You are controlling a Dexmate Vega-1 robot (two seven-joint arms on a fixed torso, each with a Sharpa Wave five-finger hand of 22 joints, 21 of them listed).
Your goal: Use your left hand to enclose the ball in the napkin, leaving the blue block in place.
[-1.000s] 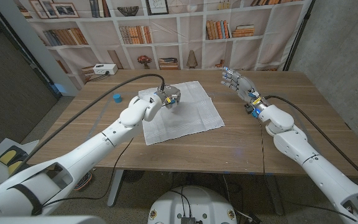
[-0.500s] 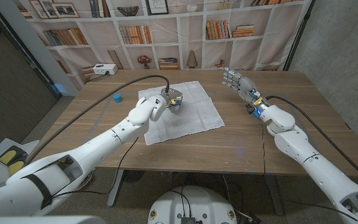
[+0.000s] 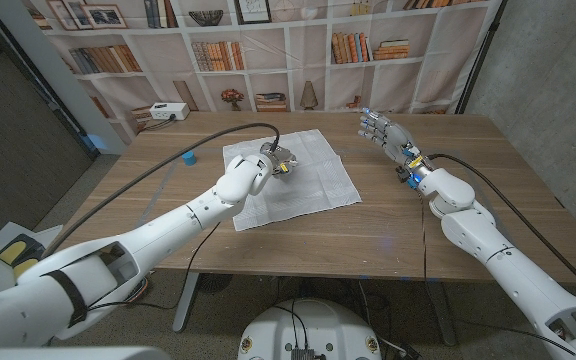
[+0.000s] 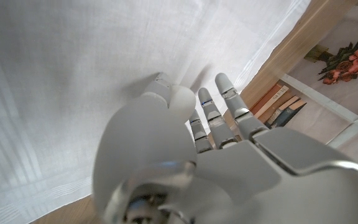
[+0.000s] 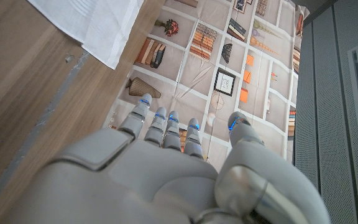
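The white napkin (image 3: 308, 190) lies spread on the wooden table (image 3: 368, 240), a little creased. My left hand (image 3: 274, 160) hovers over the napkin's far middle, fingers stretched out close above the cloth (image 4: 73, 74). In the left wrist view the hand (image 4: 185, 162) holds nothing that I can see. What lies beneath the palm is hidden. The small blue block (image 3: 189, 157) stands on bare wood, left of the napkin and apart from it. My right hand (image 3: 383, 130) is raised over the table's far right, fingers spread and empty; a napkin corner (image 5: 98, 25) lies beyond its fingers (image 5: 160, 127).
A black cable (image 3: 148, 172) arcs over the table's left side toward my left wrist. A white box (image 3: 168, 112) sits at the far left edge. Behind the table hangs a bookshelf backdrop (image 3: 268, 50).
My left hand has crept a little to the right and farther over the napkin, its forearm swinging in behind it. The right hand and the blue block have stayed put.
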